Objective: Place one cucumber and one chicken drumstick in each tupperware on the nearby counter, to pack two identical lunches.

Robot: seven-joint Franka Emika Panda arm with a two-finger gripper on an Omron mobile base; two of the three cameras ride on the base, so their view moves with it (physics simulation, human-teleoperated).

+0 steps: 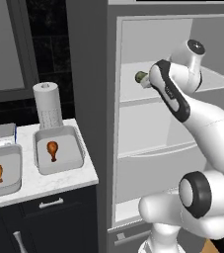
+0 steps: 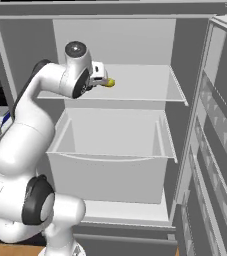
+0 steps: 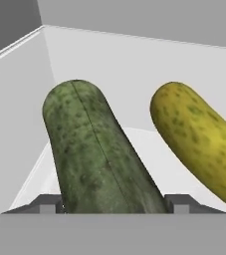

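Two cucumbers lie on the fridge shelf before me: the dark green cucumber at centre of my hand view, the yellow-green cucumber beside it at right. My claw straddles the dark green one, fingertips at its sides; whether they grip it I cannot tell. At the left base view's lower left, two tupperwares on the marble counter each hold a chicken drumstick.
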